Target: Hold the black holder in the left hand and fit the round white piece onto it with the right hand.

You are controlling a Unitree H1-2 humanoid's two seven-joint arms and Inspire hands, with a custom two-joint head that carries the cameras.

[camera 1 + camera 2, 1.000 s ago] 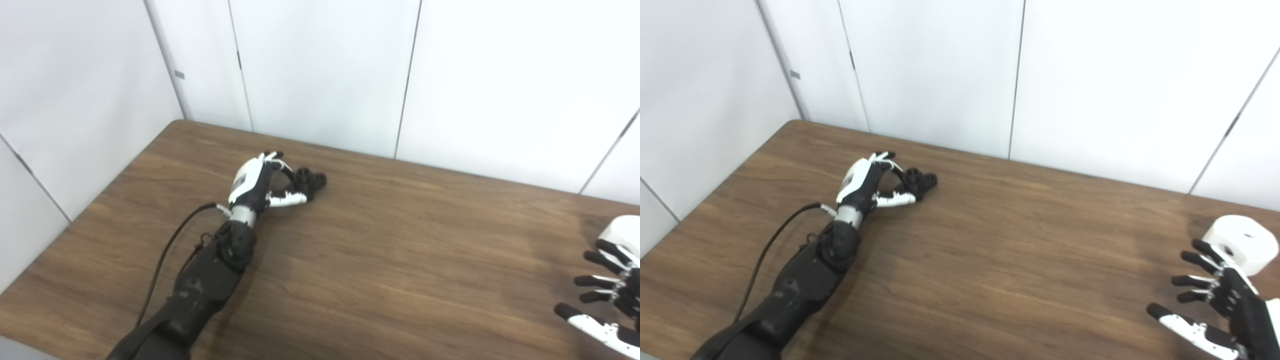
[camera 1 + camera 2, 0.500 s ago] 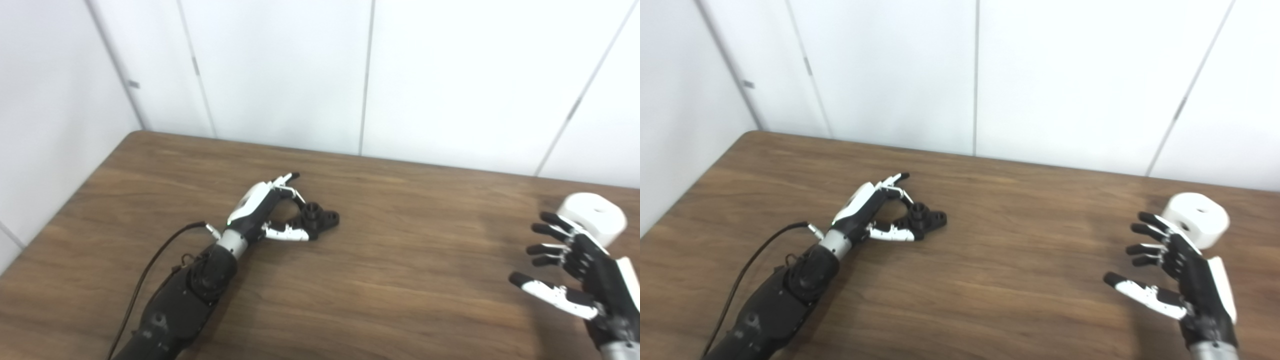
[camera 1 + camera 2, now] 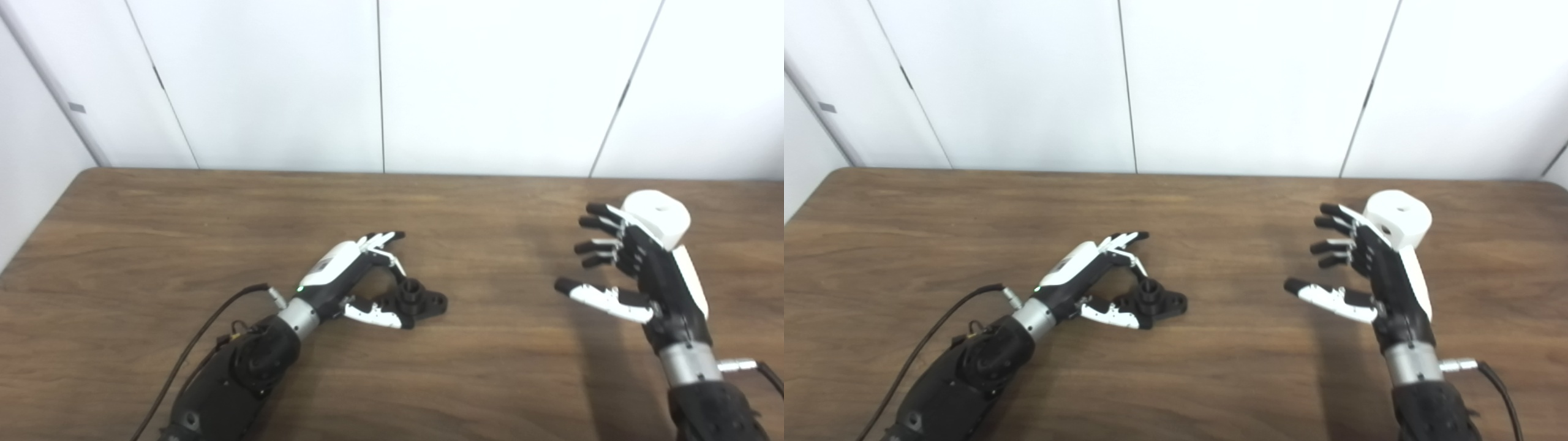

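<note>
The black holder (image 3: 424, 300) is moving across the wooden table (image 3: 184, 214), left of the middle. My left hand (image 3: 350, 271) holds it. Its fingers reach out above the holder's far side, its thumb lies along the near side, and the index finger and thumb are closed on it. The round white piece (image 3: 660, 218), a short cylinder with a hole in its top, stands at the right. My right hand (image 3: 637, 272) hovers just left of and in front of it, fingers spread, holding nothing, and partly hides the piece's left side.
White wall panels (image 3: 380, 86) rise right behind the table's far edge. A black cable (image 3: 208, 324) runs along my left forearm. Bare wood lies between the two hands.
The camera has swung right, so the whole picture shifted. My left hand has carried the holder to the right. My right hand has stayed close beside the white piece.
</note>
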